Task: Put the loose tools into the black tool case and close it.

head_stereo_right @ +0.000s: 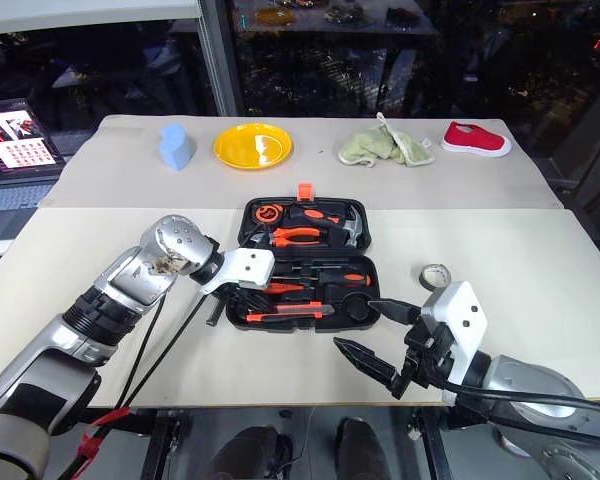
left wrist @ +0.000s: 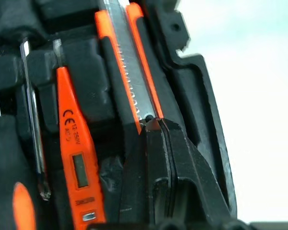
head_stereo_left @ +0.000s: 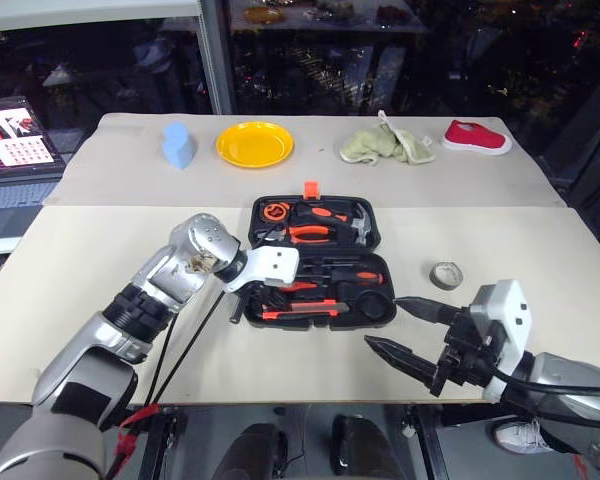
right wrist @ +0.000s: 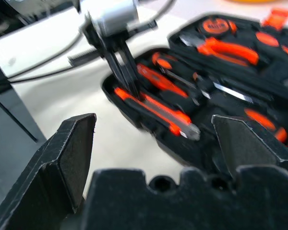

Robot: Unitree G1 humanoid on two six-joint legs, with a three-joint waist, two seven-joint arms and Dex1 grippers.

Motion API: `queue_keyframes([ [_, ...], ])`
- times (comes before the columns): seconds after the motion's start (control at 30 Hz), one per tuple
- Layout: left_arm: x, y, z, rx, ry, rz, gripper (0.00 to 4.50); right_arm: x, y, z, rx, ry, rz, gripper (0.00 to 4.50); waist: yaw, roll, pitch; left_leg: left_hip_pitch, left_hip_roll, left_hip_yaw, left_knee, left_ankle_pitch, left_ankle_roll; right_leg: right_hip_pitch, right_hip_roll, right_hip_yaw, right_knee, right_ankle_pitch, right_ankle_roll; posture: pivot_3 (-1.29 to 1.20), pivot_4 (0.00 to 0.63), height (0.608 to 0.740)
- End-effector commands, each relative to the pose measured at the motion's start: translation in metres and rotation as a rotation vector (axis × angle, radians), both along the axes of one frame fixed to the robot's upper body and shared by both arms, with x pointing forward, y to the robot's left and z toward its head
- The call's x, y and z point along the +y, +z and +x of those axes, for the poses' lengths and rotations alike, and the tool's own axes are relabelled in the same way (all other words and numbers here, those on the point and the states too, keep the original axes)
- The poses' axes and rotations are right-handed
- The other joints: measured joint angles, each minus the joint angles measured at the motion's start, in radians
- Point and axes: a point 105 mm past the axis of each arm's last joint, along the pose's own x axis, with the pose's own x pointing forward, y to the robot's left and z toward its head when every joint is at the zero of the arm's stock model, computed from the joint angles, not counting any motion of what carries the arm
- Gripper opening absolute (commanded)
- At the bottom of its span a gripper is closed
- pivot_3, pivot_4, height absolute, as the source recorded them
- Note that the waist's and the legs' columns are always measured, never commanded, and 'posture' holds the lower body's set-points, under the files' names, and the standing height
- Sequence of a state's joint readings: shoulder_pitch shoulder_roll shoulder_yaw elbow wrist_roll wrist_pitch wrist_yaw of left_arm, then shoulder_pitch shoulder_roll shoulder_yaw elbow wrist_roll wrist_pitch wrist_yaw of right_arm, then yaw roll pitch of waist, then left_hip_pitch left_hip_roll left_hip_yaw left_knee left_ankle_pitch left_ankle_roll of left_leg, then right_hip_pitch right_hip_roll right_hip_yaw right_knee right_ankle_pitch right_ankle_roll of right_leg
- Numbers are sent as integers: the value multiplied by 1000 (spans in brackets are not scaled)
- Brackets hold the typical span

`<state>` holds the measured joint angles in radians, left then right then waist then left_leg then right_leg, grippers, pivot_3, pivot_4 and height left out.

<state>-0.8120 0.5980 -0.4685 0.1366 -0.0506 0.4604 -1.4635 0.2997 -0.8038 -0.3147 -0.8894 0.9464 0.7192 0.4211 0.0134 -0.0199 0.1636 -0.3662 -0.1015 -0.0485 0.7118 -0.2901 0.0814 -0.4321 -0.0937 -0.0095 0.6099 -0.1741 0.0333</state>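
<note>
The black tool case point(head_stereo_left: 320, 325) lies open in the middle of the table, with orange-and-black tools in its recesses. An orange-and-black utility knife point(head_stereo_left: 300, 313) lies along the case's front row. My left gripper point(head_stereo_left: 261, 299) is shut, its tips point(left wrist: 156, 125) resting on the knife's left end. Beside the knife lie a slim orange tester screwdriver point(left wrist: 77, 158) and a black-and-orange screwdriver point(head_stereo_left: 355, 275). A small grey tape roll point(head_stereo_left: 446, 275) sits on the table right of the case. My right gripper point(head_stereo_left: 383, 321) hangs open and empty off the case's front right corner.
Along the far side of the table stand a blue object point(head_stereo_left: 178, 145), a yellow plate point(head_stereo_left: 254, 144), a green cloth point(head_stereo_left: 385, 145) and a red shoe point(head_stereo_left: 476, 136). A laptop point(head_stereo_left: 15, 140) sits at the far left. The case's orange latch point(head_stereo_left: 311, 188) sticks up behind the lid.
</note>
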Motion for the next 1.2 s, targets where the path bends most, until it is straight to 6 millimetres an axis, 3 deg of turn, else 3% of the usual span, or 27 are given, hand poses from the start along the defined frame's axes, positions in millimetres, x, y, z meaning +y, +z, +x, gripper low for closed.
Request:
queue_keyframes([
  [0.03,10,47,2,45,67,-249,531,-41,-1,5,-17,-206,-15,4500,2,-1,0,-3,0,0,0,0,0,-4,0,0,0,0,0,0,150,740],
  [0.07,18,54,-1,88,81,-286,672,-59,-2,0,-3,-266,-22,4500,3,0,0,-7,-1,0,1,0,0,-8,0,0,1,1,-1,0,150,740],
  [0.1,22,59,-3,117,90,-304,1017,-72,-1,-5,6,-302,-29,4500,3,0,0,-7,-2,0,1,3,-5,-9,0,1,3,5,-8,0,150,740],
  [0.17,26,71,-6,51,62,-379,1753,-101,0,-17,30,-371,-66,4500,4,1,0,-7,-2,0,-1,3,-7,-9,0,1,2,5,-8,0,150,740],
  [0.27,28,92,-22,88,51,-486,2747,-137,9,-28,66,-402,-143,4500,3,1,0,-6,-2,0,-1,0,-5,-8,0,1,0,4,-7,0,150,740],
  [0.33,28,97,-29,94,48,-499,3462,-150,14,-27,82,-379,-185,4500,-2,0,1,-6,-3,2,0,-5,3,-6,-1,3,-1,4,-5,0,150,740],
  [0.43,30,97,-40,74,43,-480,4386,-168,23,-9,105,-311,-260,4500,-9,1,1,-3,-3,5,1,-5,3,-4,-1,5,-2,-1,3,0,150,740],
  [0.6,28,99,-46,51,46,-475,4386,-168,27,27,124,-179,-333,4500,-10,2,2,-1,1,5,0,-2,-2,-2,-2,6,-1,-1,2,0,150,740],
  [0.7,24,102,-48,22,43,-486,4386,-156,24,53,117,-100,-355,4500,-8,2,3,-1,3,5,0,-2,-3,-3,-1,4,0,-1,0,0,150,740],
  [0.9,15,105,-52,-50,47,-480,4386,-133,-2,106,115,-22,-453,4500,-10,1,3,-5,3,6,0,0,-11,-7,0,5,-2,5,-10,0,150,740],
  [1.2,17,104,-51,-86,83,-466,4386,-125,-30,136,165,-7,-480,4500,-1,2,3,-20,0,6,0,0,-12,-25,0,5,1,5,-11,0,150,740],
])
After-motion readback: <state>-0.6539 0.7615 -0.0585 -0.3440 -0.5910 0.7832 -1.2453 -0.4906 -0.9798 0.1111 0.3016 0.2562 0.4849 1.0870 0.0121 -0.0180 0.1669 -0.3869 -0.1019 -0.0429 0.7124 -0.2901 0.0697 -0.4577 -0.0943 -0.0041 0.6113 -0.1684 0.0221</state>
